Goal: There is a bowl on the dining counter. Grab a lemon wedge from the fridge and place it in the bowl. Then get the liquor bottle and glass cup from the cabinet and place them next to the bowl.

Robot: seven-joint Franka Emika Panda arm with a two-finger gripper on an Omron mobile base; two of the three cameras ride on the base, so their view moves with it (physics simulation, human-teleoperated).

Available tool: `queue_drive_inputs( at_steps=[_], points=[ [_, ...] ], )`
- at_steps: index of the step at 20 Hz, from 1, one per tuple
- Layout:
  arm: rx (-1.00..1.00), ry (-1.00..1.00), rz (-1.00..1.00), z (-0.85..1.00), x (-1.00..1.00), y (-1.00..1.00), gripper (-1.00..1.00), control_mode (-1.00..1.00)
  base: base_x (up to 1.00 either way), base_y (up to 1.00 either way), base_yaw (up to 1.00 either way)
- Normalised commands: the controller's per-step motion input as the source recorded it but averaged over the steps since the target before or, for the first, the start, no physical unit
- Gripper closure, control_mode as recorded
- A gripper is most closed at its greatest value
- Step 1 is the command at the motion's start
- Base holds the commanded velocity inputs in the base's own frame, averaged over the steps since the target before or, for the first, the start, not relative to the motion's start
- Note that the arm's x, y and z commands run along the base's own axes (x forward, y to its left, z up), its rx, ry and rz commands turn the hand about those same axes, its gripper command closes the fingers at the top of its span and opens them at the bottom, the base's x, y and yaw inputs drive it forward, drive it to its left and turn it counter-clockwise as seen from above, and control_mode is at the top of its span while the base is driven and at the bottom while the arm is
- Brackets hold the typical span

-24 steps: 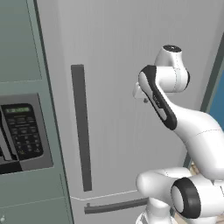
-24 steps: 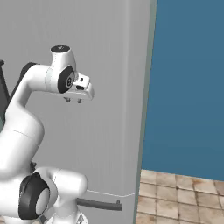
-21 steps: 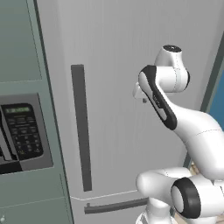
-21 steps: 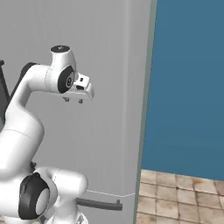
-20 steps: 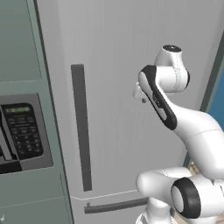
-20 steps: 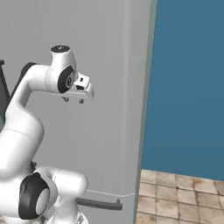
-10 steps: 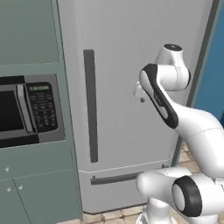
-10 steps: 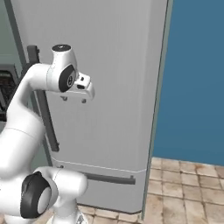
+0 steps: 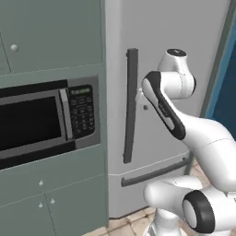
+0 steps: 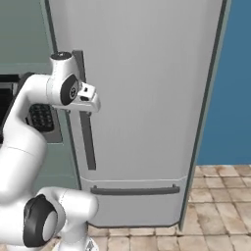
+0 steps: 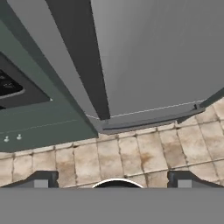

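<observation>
kitchen wall, left to right: microwave set in grey-green cabinetry, then fridge, shut, blue wall far right, tan tile floor. gripper spread wide, empty, near the upright handle. risk: lemon wedge presumably inside; a misjudged reach could glance off the handle.

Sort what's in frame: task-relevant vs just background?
Task-relevant:
- fridge, door closed
- its vertical bar handle
- gripper, open, empty

Background:
- microwave
- grey-green cabinet fronts
- tiled floor
- blue wall
</observation>
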Motion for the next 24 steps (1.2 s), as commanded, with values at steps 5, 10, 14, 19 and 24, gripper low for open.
queue_drive_inputs(
  at_steps=[5,10,14,19,24],
  points=[
    [0.00,0.00,0.00,0.00,0.00,0.00,-1.00,1.00,-0.08,0.80,-0.50],
    [0.00,0.00,0.00,0.00,0.00,0.00,-1.00,1.00,-0.06,0.68,-0.38],
    [0.00,0.00,0.00,0.00,0.00,0.00,-1.00,1.00,-0.02,0.53,-0.13],
    [0.00,-0.04,0.00,0.00,0.00,0.01,-1.00,-1.00,0.00,0.09,-0.01],
    [0.00,-0.25,0.00,0.00,0.00,-0.23,-1.00,-1.00,0.00,0.00,0.00]
  ],
)
